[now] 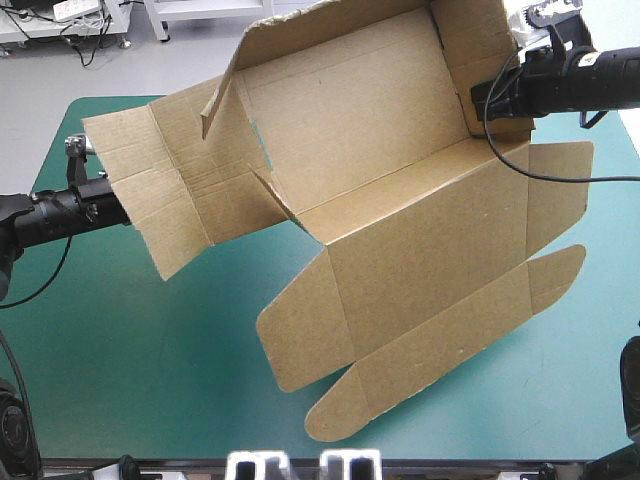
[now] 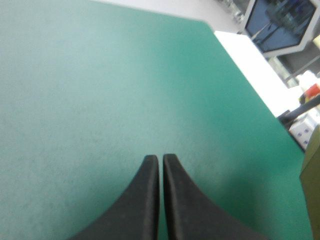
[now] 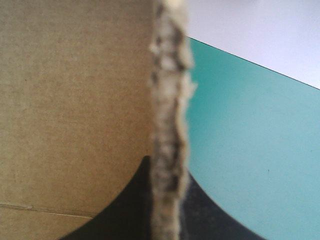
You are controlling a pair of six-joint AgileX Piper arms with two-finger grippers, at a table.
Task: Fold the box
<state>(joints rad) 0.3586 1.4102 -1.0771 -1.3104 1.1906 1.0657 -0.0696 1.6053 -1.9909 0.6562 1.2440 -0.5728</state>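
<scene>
Box (image 1: 400, 200): we are pinching its far right panel in our right gripper (image 3: 167, 162); our left gripper (image 2: 160, 157), closed on nothing, is hovering beside its left flap.

Right jaws clamp the torn edge of the box (image 3: 75, 100).

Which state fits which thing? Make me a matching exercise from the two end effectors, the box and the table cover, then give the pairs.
Things:
1. left end effector
2. right end effector
3. box
4. table cover

States:
A. shut on a rough board edge
B. brown, far side lifted, near flaps low
C. shut on nothing, bare cover ahead
D. teal-green, lying under the board

Pairs: 1-C, 2-A, 3-B, 4-D
</scene>
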